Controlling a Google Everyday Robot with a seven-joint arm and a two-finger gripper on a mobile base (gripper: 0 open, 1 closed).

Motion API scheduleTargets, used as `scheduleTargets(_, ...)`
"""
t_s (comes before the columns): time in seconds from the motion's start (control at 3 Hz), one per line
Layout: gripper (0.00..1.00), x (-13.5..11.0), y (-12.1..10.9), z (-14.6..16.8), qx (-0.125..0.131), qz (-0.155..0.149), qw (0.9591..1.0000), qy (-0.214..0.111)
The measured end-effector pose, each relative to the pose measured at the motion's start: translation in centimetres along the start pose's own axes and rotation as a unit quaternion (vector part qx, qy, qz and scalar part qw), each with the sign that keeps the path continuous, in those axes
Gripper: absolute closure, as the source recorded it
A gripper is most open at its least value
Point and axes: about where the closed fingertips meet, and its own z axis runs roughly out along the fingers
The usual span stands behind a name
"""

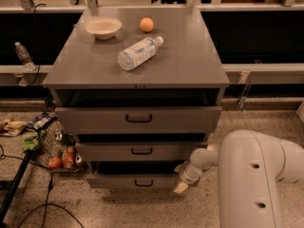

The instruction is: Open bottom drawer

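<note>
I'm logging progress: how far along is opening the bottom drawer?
Done: the bottom drawer already sticks out slightly, a dark gap above its front. In hand: the pincer sits at the drawer's right end, away from the handle. Left: pulling it out further.

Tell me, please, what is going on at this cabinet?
The robot arm's tool is low down at the right end of the bottom drawer, which stands slightly pulled out of the grey cabinet. The two drawers above it are also ajar. A bowl, an orange and a water bottle on its side rest on top.
</note>
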Motion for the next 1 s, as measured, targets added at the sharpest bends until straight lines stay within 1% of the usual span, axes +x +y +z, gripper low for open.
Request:
scheduleTargets(0.33, 0.54, -0.13, 1.48, -1.93, -0.024, -0.009, 0.9994, 0.022)
scheduleTargets(0.67, 0.51, -0.20, 2.36, -2.83, -0.023, -0.002, 0.9994, 0.028)
scheduleTargets(1.0, 0.20, -0.49, 1.91, -2.37, 0.003, -0.006, 0.9998, -0.017)
